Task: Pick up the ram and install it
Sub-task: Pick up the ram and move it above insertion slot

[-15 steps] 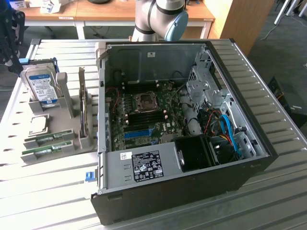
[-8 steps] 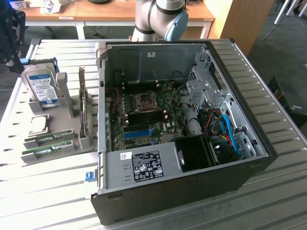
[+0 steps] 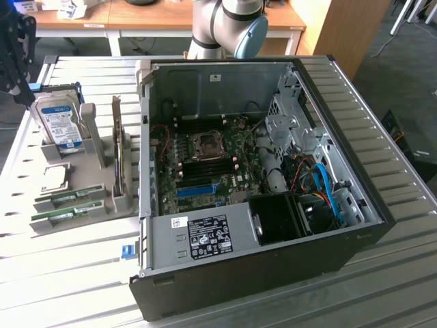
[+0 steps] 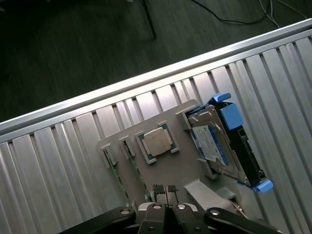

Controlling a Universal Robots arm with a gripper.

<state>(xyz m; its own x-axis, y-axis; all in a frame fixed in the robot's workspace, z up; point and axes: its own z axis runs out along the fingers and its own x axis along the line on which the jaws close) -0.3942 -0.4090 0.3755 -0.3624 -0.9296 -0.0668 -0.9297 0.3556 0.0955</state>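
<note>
**End effector hanging shut over the parts holder, ram sitting in its slot**

The end effector (image 4: 165,190) is hovering above the grey parts holder (image 4: 168,169). Its two fingers are pressing together and gripping nothing. The ram (image 3: 72,197) is sitting in a slot of that holder on the slatted worktop (image 3: 382,137), just beside the CPU (image 4: 157,142) and close to the open computer case (image 3: 273,266). A twin green stick (image 3: 65,217) is sitting in the next slot, on the side away from the CPU. A hard drive (image 3: 58,123) with blue rails is standing at the holder's other end. The case is lying on its side at the exterior view's right of the holder, with its motherboard (image 3: 205,164) facing up.
</note>
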